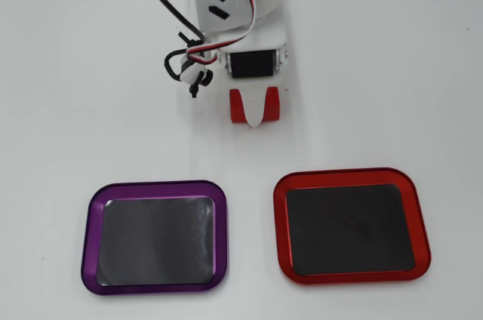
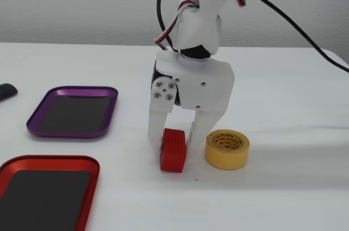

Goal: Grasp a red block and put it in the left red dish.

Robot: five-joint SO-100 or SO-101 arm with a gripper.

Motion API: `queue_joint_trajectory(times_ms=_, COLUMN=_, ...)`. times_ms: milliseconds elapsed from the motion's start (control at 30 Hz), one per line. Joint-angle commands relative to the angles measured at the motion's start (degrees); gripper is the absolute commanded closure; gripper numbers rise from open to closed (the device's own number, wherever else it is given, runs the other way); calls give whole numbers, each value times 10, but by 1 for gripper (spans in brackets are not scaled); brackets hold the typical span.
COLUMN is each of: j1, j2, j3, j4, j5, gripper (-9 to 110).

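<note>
The red block stands on the white table between my gripper's two white fingers, which press on its left and right sides in the fixed view. In the overhead view the gripper points down and a white finger covers the middle of the block. The red dish lies right of the purple one in the overhead view, below the gripper. In the fixed view it lies at the lower left, empty.
A yellow tape roll lies just right of the gripper in the fixed view; the arm hides it from above. An empty purple-rimmed tray lies beside the red dish. A dark object sits at the left edge.
</note>
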State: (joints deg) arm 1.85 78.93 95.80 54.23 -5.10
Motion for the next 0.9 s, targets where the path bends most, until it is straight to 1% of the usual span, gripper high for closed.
queue_joint_trajectory(times_ms=0, j1=-5, j2=23, j3=-25, j4=6, j5=-3, gripper=102)
queue_joint_trajectory(times_ms=133, j1=-47, j2=73, j3=-78, j4=46, j5=-3, gripper=102)
queue_joint_trajectory(times_ms=300, j1=-129, j2=134, j3=-100, j4=36, j5=-4, gripper=102)
queue_joint_trajectory(times_ms=433, j1=-185, j2=156, j3=-102, j4=-51, j5=-42, gripper=102)
queue_joint_trajectory(times_ms=600, j1=-198, j2=149, j3=-91, j4=-173, j5=-103, gripper=102)
queue_joint_trajectory(times_ms=733, j1=-192, j2=85, j3=-94, j4=-230, j5=-118, gripper=102)
queue_joint_trajectory(times_ms=867, j1=-192, j2=-9, j3=-158, j4=-246, j5=-119, gripper=102)
